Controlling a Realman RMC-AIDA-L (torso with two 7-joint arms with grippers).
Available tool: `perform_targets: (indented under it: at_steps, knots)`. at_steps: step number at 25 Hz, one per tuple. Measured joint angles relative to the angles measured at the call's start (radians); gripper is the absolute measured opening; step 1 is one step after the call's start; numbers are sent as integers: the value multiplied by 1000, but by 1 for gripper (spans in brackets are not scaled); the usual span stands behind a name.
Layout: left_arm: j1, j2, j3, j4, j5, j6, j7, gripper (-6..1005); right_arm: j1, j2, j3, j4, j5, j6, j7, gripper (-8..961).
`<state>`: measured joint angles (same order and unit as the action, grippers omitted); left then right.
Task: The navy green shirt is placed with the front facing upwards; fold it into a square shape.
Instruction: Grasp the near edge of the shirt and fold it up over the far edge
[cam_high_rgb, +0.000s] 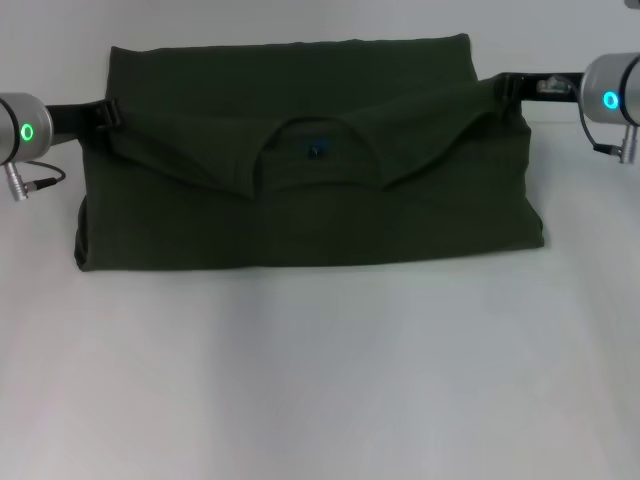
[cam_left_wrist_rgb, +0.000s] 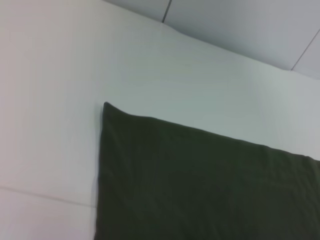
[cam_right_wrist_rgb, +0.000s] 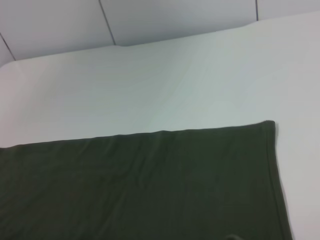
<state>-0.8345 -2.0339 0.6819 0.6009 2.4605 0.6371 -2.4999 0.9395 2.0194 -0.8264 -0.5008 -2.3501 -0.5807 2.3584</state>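
Shirt: one navy green shirt (cam_high_rgb: 300, 170) lies folded across the table (cam_high_rgb: 320, 380), collar showing. From the head I see my left gripper (cam_high_rgb: 108, 112) and right gripper (cam_high_rgb: 510, 85) at its shoulder edges; both pinch cloth. Left wrist: one far corner. Right wrist: the other corner. My worry is uneven pulling, which would skew the fold.
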Motion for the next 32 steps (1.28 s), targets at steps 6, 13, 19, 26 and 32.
perform_targets:
  at_steps: [6, 13, 19, 26, 32]
  knots:
    - [-6, 0, 1, -1, 0, -18, 7, 41, 19, -8, -49, 22, -1, 40, 31, 22]
    - [-8, -4, 24, -5, 3, -36, 8, 41, 31, -11, -58, 22, -1, 40, 31, 22]
    - [-10, -7, 65, -9, 8, -39, -20, 42, 57, -8, -80, 40, -66, 43, 68, 23]
    - [-6, -3, 54, -11, 35, -39, -140, 84, 88, -3, -81, 43, -229, 51, 188, 191]
    - [32, -21, 53, 50, 25, -29, -177, 318, 66, -8, -70, 12, -217, 1, 187, 427]
